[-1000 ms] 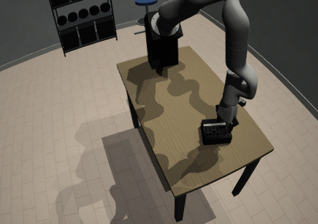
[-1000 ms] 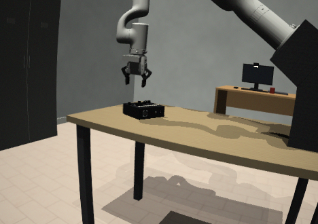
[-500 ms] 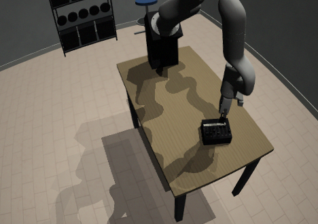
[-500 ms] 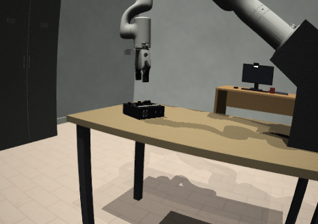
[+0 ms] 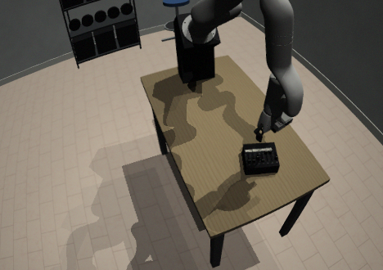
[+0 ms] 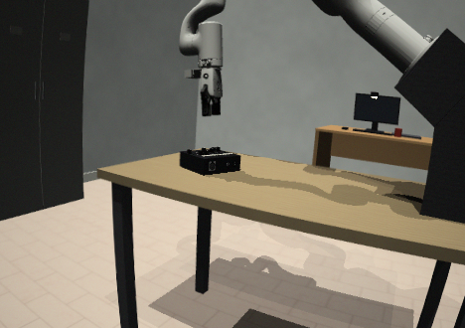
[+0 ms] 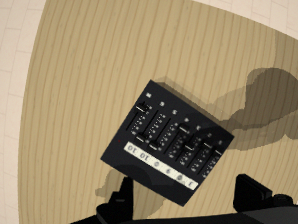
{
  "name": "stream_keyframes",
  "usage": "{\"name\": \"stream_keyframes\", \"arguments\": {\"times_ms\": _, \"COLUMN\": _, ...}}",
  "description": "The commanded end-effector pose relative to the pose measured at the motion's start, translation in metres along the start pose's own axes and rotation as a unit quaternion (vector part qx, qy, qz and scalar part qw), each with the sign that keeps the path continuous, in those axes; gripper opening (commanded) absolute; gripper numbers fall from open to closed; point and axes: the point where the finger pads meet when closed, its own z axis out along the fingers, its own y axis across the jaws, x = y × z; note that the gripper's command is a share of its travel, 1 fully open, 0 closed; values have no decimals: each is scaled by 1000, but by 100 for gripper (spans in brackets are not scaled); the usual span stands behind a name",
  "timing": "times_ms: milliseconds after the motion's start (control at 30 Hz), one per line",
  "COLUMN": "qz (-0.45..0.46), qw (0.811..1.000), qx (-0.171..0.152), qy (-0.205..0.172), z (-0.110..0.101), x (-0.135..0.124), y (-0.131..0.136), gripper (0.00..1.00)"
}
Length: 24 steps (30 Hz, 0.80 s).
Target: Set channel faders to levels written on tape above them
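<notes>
The black lighting desk (image 5: 261, 159) (image 6: 210, 161) (image 7: 166, 141) lies flat on the wooden table (image 5: 192, 121) (image 6: 308, 197) (image 7: 80, 63), near its right front part. In the wrist view it sits diagonally, with a white tape strip (image 7: 160, 167) along its lower edge and several faders standing at differing levels. The tape's numbers are upside down. My gripper (image 5: 259, 134) (image 6: 210, 108) (image 7: 185, 193) is open and empty. It hangs well above the desk, pointing down, clear of the faders.
The arm's black pedestal (image 5: 196, 60) (image 6: 442, 127) stands at the table's far end. A shelf rack (image 5: 98, 19) and a blue stool (image 5: 176, 2) stand behind it. A dark cabinet (image 6: 40, 102) and a second desk with a monitor (image 6: 378, 144) stand off the table.
</notes>
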Motion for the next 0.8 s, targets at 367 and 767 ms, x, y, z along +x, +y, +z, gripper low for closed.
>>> {"name": "stream_keyframes", "arguments": {"times_ms": 367, "qz": 104, "qw": 994, "qx": 4, "qy": 44, "z": -1, "x": -1, "y": 0, "gripper": 100}}
{"name": "stream_keyframes", "arguments": {"times_ms": 767, "qz": -24, "qw": 999, "qx": -2, "qy": 47, "z": 7, "x": 5, "y": 8, "gripper": 100}}
